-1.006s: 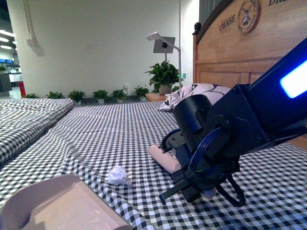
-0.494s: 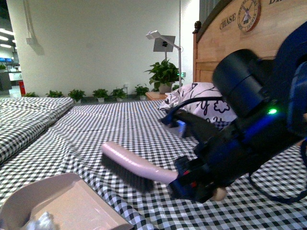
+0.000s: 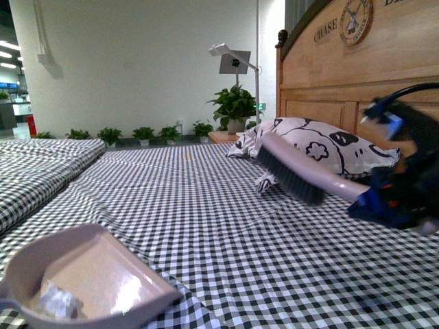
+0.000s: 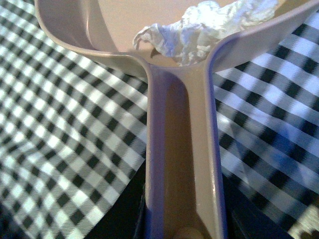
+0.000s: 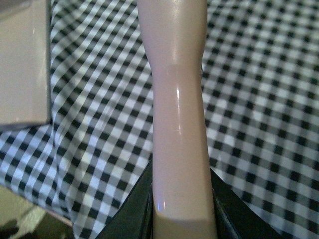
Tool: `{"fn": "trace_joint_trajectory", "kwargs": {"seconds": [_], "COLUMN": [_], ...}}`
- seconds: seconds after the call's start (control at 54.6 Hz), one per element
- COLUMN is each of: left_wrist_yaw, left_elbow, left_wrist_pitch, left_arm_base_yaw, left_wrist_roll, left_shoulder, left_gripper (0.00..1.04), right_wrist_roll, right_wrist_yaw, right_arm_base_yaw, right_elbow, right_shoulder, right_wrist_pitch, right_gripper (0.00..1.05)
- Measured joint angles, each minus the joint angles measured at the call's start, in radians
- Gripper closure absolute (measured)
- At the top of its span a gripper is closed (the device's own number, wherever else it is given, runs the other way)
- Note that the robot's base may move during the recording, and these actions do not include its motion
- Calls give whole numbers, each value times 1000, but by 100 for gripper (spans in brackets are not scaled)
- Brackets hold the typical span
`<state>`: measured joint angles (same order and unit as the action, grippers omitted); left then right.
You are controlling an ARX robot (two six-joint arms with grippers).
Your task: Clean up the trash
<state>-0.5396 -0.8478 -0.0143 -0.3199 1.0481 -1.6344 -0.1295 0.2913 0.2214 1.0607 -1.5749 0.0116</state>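
One crumpled trash ball (image 4: 202,31) is lying inside the dustpan (image 3: 103,274), whose handle the left gripper (image 4: 182,231) is clamping. Right gripper (image 5: 179,219) is gripping the brush (image 3: 302,177), hanging above the checkered bedsheet (image 3: 226,226) beside the pillow (image 3: 319,147).

1. A black-and-white checked bedspread (image 3: 226,233) covers the whole near surface.
2. A white pillow with black doodles (image 3: 322,147) lies far right, against the wooden headboard (image 3: 329,75).
3. A pale dustpan (image 3: 89,277) sits near left.
4. Potted plants (image 3: 144,134) line the far white wall, beside a lamp (image 3: 233,58).
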Motion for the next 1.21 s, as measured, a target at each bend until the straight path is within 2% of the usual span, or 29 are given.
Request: {"fn": "trace_joint_trajectory", "kwargs": {"seconds": [0.311,0.403,0.512,0.659,0.897,1.208], "left_wrist_yaw": [86,128,223,263,195,82], "left_elbow": [41,57,72,106,207,314], "left_wrist_pitch": [276,325,388,409,364,256], "left_arm_base_yaw": [15,16,16,8,10,-9], "left_wrist_roll": [-335,-439,-574,-682,-780,-811], "left_shoulder": [89,124,195,297,518,811], "left_gripper": [79,79,79,79,79,79], "right_wrist_roll": [117,167,226,306,369,447], "right_wrist_yaw": [114,140,149,161,223,315], "right_arm_base_yaw": [-177,-218,-259,-296,-349,-423], "right_elbow": [-195,-228,-259,-272,-298,-307], "right_shoulder": [284,370,502,636,834,1011], "right_wrist_pitch": [-93,-104,-122,-117,-24,37], "right_gripper": [84,84,84,84,84,84]}}
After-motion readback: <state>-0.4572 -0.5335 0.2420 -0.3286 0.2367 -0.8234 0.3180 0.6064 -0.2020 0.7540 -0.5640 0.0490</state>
